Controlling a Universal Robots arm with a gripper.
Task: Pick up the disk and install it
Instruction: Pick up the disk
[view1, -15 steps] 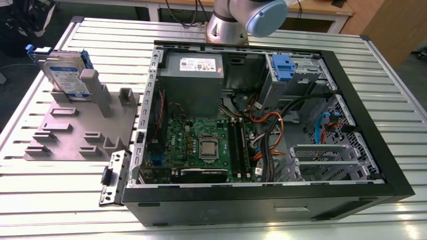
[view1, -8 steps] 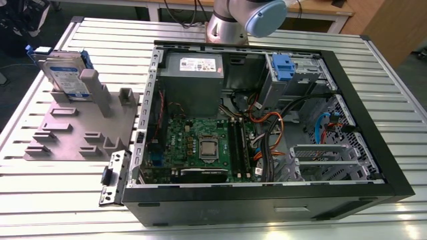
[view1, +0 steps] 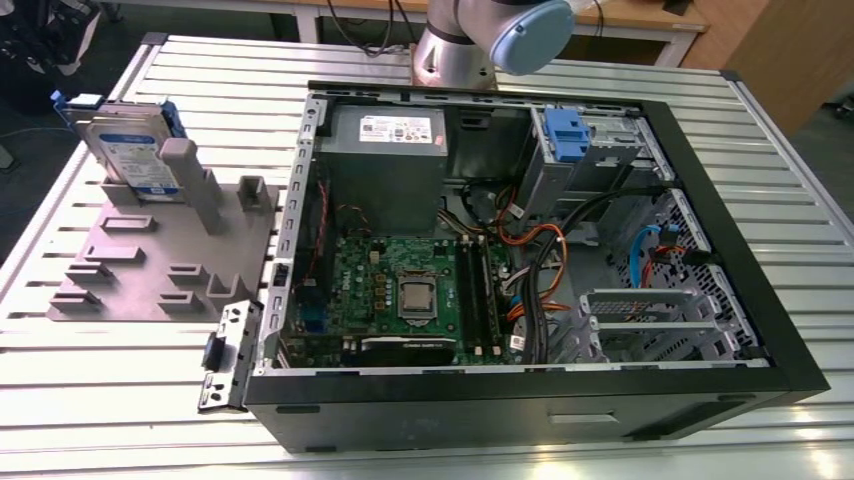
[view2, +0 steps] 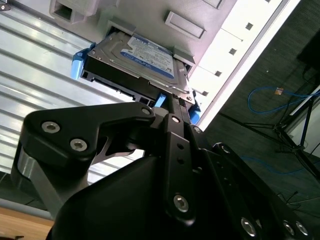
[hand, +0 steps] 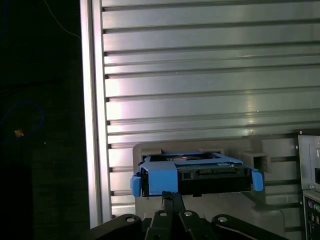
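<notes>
My end effector (hand: 172, 196), fingers pressed together and empty, faces the disk (view1: 134, 150), which stands upright in a grey holder (view1: 147, 270) at ten o'clock from the computer case (view1: 534, 400), its edge exposed for gripping.

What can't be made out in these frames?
- Disk lower edge, exterior view: sunk behind the grey holder posts.
- Gripper to disk gap, second wrist view: gripper overlaps the disk's edge; contact unclear.
- Arm, exterior view: cut off by the top edge.
- Drive cage interior, exterior view: shadowed, too small.
</notes>
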